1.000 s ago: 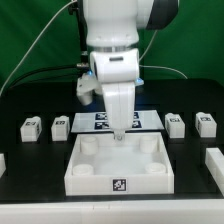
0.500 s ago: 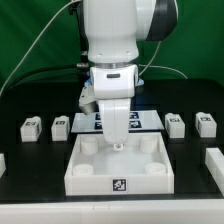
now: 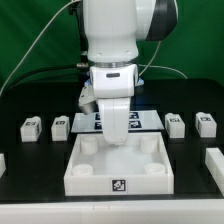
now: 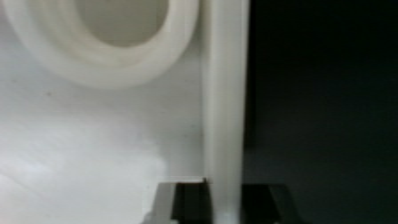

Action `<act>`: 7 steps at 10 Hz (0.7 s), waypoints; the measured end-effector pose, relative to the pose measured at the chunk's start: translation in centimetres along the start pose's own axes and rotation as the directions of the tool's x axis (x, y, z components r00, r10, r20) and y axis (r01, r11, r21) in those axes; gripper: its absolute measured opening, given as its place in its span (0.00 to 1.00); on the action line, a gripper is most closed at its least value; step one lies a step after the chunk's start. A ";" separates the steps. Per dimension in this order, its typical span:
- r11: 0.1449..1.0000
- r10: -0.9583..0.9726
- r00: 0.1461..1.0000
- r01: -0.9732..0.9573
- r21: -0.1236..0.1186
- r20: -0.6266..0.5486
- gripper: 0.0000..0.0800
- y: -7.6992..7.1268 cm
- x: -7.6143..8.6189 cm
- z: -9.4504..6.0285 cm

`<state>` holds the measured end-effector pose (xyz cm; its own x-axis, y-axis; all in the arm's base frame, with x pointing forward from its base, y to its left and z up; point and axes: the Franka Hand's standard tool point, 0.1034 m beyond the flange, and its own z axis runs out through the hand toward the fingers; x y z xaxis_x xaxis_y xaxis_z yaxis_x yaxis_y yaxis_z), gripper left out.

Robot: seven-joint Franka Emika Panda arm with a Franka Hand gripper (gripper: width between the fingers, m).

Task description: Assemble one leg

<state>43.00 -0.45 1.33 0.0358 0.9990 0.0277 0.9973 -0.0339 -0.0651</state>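
Note:
Four small white legs with tags stand in a row on the black table: two at the exterior view's left [image 3: 31, 126] [image 3: 60, 126] and two at its right [image 3: 175, 123] [image 3: 206, 124]. The large white square tray piece [image 3: 118, 183] lies in the middle. My gripper [image 3: 118, 141] is down at the tray's far wall. In the wrist view the gripper [image 4: 224, 205] has one dark finger [image 4: 187, 203] on each side of that thin wall [image 4: 222, 100], pressed against it. A round corner socket [image 4: 111, 45] shows beside the wall. No leg is in the gripper.
The marker board [image 3: 150, 120] lies behind the tray, partly hidden by the arm. Two more white parts show at the table's edges, at the exterior view's left [image 3: 2, 160] and right [image 3: 214, 160].
The gripper has come down to the tray's far wall, and the fingertips now sit at wall height.

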 end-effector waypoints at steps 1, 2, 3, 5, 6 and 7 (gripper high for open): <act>1.000 0.000 1.000 0.000 -0.003 0.000 0.08 0.1 0.0 0.0; 1.000 0.000 1.000 0.000 -0.005 0.000 0.08 0.1 0.0 0.0; 1.000 0.000 1.000 0.000 -0.005 0.000 0.08 0.1 0.0 0.0; 1.000 0.000 1.000 0.000 -0.006 0.000 0.08 0.1 0.0 -0.1; 1.000 0.000 1.000 0.000 -0.007 -0.001 0.08 0.2 0.0 -0.1; 0.999 -0.012 1.000 0.012 -0.032 -0.006 0.08 0.9 0.5 -0.1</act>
<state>43.93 0.03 1.36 0.0238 0.9991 0.0348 0.9992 -0.0227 -0.0329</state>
